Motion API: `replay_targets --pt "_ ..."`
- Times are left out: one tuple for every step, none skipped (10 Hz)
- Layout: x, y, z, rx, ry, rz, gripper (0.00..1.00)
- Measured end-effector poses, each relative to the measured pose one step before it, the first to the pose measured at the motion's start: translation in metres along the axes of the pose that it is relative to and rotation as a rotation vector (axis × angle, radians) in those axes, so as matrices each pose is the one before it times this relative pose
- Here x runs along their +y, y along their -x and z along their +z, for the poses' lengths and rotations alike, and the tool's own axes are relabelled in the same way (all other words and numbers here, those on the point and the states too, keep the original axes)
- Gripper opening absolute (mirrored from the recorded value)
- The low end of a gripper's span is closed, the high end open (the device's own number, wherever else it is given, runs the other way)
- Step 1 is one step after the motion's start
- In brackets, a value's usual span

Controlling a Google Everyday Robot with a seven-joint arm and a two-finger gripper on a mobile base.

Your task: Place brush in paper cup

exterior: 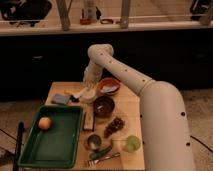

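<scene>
One cup (88,96): small, round, cream-white, just left of dark bowl (104,106)
Brush (78,93): thin white handle, left of dark bowl, beside cup; head too small to tell
Gripper (90,86): above cup, up-left of dark bowl; spread or pressed together, cannot tell

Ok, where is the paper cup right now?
In the camera view, the paper cup sits toward the table's far edge, just left of the dark bowl, with the gripper right above it.
</scene>
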Motion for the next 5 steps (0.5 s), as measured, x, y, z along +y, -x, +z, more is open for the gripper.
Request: replay_targets --pt "-0.00216 -0.00003 0.00464 -0.00197 0.00502 -0.00283 0.0" --pt "0.00138 -0.00188 0.00296 -0.00178 0.00952 0.00197 0.0" --pt "0.00132 -0.00331 0.00414 -0.00298 0.00738 0.00502 0.0" --pt "-0.00122 -0.00088 0.0025 -0.002 0.0012 0.00116 0.0" --pt "-0.00093 -0.00071 0.00209 -0.00272 0.00334 0.00217 0.0"
